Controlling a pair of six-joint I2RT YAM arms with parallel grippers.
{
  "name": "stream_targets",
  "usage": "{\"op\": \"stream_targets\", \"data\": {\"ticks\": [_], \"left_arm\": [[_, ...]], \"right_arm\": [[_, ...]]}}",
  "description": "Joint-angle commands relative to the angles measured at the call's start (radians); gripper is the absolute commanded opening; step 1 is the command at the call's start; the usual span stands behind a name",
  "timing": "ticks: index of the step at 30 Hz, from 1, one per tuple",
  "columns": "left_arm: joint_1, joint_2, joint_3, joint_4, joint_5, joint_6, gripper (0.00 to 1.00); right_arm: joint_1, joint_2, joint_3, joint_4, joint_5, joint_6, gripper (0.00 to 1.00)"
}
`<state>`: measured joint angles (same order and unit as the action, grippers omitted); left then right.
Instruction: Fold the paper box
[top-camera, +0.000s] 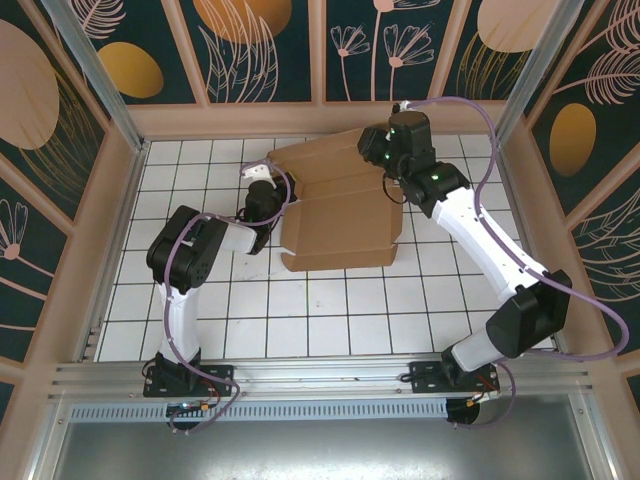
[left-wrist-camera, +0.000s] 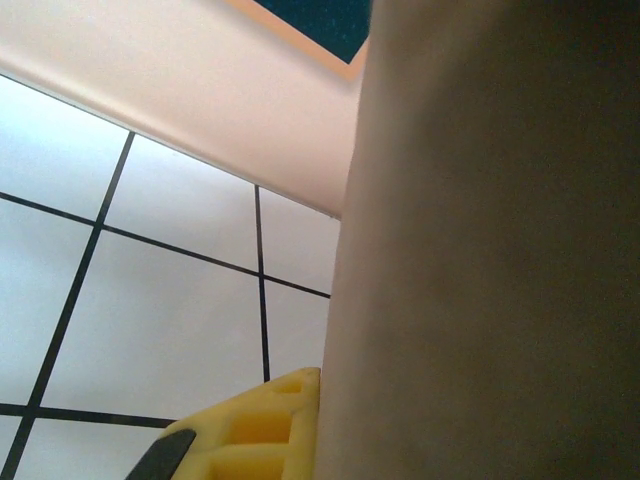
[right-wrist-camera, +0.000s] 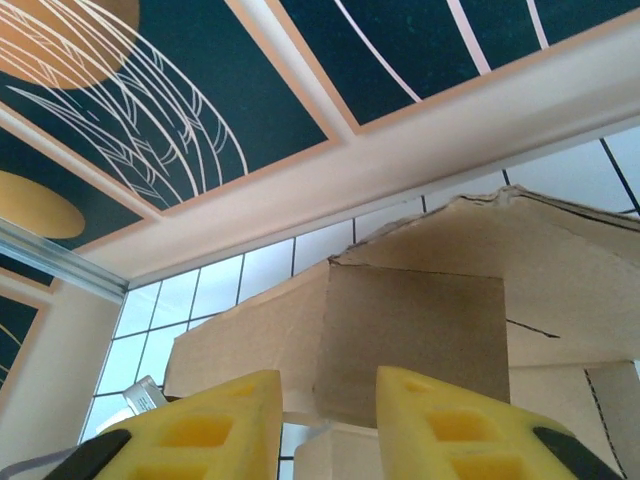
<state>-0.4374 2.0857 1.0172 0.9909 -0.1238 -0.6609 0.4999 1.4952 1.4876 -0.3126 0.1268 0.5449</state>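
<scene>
Your plain brown corrugated cardboard box is unprinted. Under it, white floor tiles carry a dark grid. Behind it, dark teal wall panels show orange discs and pale line-drawn leaves. Facing it are yellow foam finger pads.

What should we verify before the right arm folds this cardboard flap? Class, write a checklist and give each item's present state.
1. The left gripper is shut on the paper box at its left edge: ok.
2. The right gripper has a finger on either side of the raised flap: not ok, the flap is beyond the fingertips.
3. The right gripper is closed on that flap: not ok, fingers apart.
4. The box lies fully on the tiled table: ok.
5. The flap's fold line is undamaged: cannot tell.
</scene>
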Motion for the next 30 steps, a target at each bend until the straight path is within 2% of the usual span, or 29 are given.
{"op": "stream_targets", "data": {"ticks": [1,6,16,20,21,23,24,27,30], "left_arm": [[0.005,-0.038,-0.021,0.049,0.007,0.010,0.00],[0.005,-0.030,-0.013,0.055,0.024,0.001,0.00],[0.005,-0.035,-0.030,0.069,0.026,-0.002,0.00],[0.005,-0.032,-0.029,0.072,0.031,0.001,0.00],[0.005,-0.031,-0.027,0.072,0.032,0.001,0.00],[0.005,-0.031,-0.026,0.071,0.033,0.001,0.00],[0.005,-0.030,-0.027,0.072,0.035,0.001,0.00],[0.005,-0.028,-0.027,0.071,0.036,-0.002,0.00],[0.005,-0.029,-0.026,0.074,0.038,-0.001,0.00]], "right_arm": [[-0.015,0.008,0.027,-0.023,0.004,0.053,0.30],[-0.026,0.028,0.037,-0.037,-0.025,0.063,0.32],[-0.046,0.073,0.050,-0.040,-0.107,0.064,0.30],[-0.047,0.082,0.050,-0.054,-0.107,0.058,0.17],[-0.049,0.081,0.050,-0.058,-0.107,0.056,0.11],[-0.052,0.077,0.044,-0.062,-0.107,0.056,0.07],[-0.053,0.075,0.040,-0.062,-0.107,0.056,0.09],[-0.057,0.071,0.024,-0.056,-0.134,0.059,0.31],[-0.061,0.080,0.023,-0.057,-0.149,0.061,0.31]]}}
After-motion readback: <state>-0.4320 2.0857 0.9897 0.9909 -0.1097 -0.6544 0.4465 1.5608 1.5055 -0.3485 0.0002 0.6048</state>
